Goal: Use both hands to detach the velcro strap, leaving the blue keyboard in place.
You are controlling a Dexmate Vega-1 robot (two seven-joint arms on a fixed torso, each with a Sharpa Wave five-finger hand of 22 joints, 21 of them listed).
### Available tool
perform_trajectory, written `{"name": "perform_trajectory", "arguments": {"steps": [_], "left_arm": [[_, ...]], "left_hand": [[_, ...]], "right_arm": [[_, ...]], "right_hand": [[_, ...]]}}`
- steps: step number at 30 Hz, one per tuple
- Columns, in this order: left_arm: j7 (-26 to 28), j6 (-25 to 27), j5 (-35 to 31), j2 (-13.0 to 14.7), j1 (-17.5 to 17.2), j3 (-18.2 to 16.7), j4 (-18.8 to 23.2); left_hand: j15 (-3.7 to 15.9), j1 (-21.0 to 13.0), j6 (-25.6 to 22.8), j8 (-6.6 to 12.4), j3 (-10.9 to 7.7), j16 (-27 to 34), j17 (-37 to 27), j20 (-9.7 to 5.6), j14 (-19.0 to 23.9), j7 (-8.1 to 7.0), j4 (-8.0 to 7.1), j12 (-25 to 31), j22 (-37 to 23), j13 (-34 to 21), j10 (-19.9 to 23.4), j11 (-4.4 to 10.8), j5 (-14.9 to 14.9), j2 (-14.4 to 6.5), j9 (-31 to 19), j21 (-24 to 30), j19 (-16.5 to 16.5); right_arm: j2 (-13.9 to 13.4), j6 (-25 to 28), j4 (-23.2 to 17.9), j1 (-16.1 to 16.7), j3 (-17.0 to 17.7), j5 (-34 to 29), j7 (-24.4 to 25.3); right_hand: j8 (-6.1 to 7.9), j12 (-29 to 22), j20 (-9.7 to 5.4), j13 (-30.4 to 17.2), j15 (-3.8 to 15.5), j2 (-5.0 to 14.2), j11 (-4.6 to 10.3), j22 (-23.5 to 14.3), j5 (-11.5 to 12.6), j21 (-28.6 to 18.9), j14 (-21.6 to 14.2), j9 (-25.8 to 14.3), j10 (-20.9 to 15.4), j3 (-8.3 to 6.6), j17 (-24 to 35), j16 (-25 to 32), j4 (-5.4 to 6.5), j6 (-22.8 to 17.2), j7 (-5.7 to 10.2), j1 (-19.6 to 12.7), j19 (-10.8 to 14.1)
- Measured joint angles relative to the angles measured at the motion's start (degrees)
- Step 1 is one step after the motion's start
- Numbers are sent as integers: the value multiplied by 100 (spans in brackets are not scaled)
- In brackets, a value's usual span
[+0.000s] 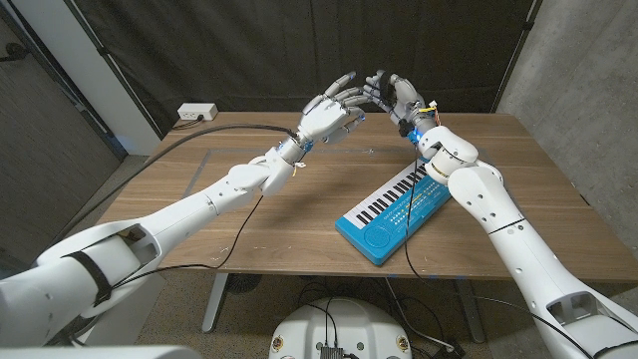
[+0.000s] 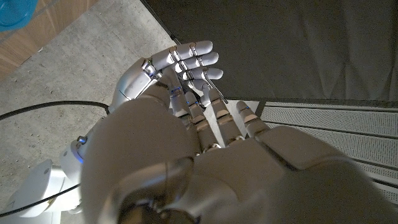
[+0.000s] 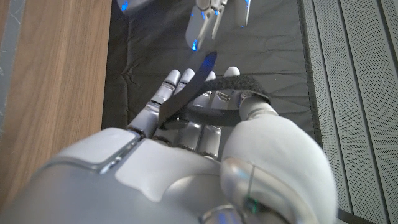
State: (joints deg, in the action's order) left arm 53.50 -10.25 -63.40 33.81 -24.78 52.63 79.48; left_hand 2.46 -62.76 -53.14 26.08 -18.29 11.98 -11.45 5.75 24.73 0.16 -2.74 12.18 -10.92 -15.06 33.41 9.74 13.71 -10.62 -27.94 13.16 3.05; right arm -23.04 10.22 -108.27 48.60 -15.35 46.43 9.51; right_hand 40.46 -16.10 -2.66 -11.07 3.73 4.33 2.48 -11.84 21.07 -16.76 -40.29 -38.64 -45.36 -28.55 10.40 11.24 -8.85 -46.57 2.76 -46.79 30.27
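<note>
The blue keyboard [image 1: 394, 211] lies at an angle on the wooden table [image 1: 249, 214], to the right of its middle; its corner [image 2: 13, 12] also shows in the left wrist view. Both hands are raised above the table's far middle, fingertips close together. My right hand [image 1: 397, 100] holds the black velcro strap [image 3: 214, 87], which is looped across its fingers [image 3: 171, 84]. One strap end sticks up toward my left hand [image 3: 211, 18] and stops short of it. My left hand [image 1: 334, 110] has its fingers [image 2: 205, 93] extended and apart, next to the right hand [image 2: 165, 68].
A black cable [image 1: 199, 140] runs across the table's left part along my left arm. Another thin cable [image 1: 409, 234] hangs from my right arm over the keyboard. A white socket box [image 1: 196, 112] sits on the table's far left corner, before the dark curtain.
</note>
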Motion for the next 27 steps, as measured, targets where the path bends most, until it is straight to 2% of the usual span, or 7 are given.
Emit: {"name": "perform_trajectory", "arguments": {"steps": [8,11,13,15,19,23,27], "left_arm": [[-12,3,181,68,-185,-186,85],[-6,24,265,89,-266,-276,235],[3,34,325,98,-300,-324,268],[11,36,373,101,-348,-386,300],[68,27,431,82,-377,-447,306],[232,16,410,25,-373,-477,251],[407,26,309,-20,-330,-474,185]], "left_hand": [[21,-25,-201,0,-88,0,27,-35,22,-134,-19,39,0,-27,129,84,-71,180,-77,-9,-30],[21,25,-42,100,-70,0,53,-75,22,-238,11,31,0,-27,136,133,-195,497,133,-9,-32],[18,171,363,-85,94,-34,42,-95,19,-376,22,-30,0,-27,-8,161,-266,731,350,-35,-52],[5,259,715,-334,221,-34,37,-92,-65,-620,28,-53,0,-47,-148,122,-270,976,542,-53,-54],[-5,475,1191,-618,424,-33,10,-47,-127,-952,-21,-67,-1,-53,-266,82,-270,1290,762,-54,-131],[19,588,1419,-746,526,-33,10,-62,-164,-1122,-57,-67,-1,-52,-299,52,-262,1403,853,-54,-146],[19,602,1438,-746,525,-33,-2,-40,-164,-1141,-57,-67,-1,-52,-299,52,-241,1416,881,-54,-168]], "right_arm": [[-21,1,-9,3,5,11,15],[-24,-22,-8,3,-1,-13,26],[-25,-47,2,3,-9,-25,25],[-22,-58,22,3,-15,-25,12],[3,-40,55,1,-8,63,-38],[59,176,109,-11,67,453,-159],[98,330,118,-27,135,732,-222]], "right_hand": [[-2,0,0,0,27,0,0,0,0,0,-28,0,0,0,1,0,0,0,0,0,0],[-21,22,0,0,27,0,0,0,0,0,-28,0,0,0,0,0,0,0,0,0,0],[-21,22,0,0,27,0,0,0,0,0,-28,0,0,1,1,0,0,0,0,0,0],[-21,22,0,1,27,0,0,0,0,0,-28,0,0,1,1,0,0,0,0,0,0],[-21,22,1,0,26,0,0,0,0,0,-28,0,0,-17,1,0,-18,-2,-2,0,1],[-21,22,41,1,26,0,0,0,0,0,-28,-27,0,-24,1,0,-24,1,-43,0,41],[-24,22,62,1,-13,35,-31,0,0,0,-70,-27,-31,-22,6,0,-19,8,-95,35,62]]}}
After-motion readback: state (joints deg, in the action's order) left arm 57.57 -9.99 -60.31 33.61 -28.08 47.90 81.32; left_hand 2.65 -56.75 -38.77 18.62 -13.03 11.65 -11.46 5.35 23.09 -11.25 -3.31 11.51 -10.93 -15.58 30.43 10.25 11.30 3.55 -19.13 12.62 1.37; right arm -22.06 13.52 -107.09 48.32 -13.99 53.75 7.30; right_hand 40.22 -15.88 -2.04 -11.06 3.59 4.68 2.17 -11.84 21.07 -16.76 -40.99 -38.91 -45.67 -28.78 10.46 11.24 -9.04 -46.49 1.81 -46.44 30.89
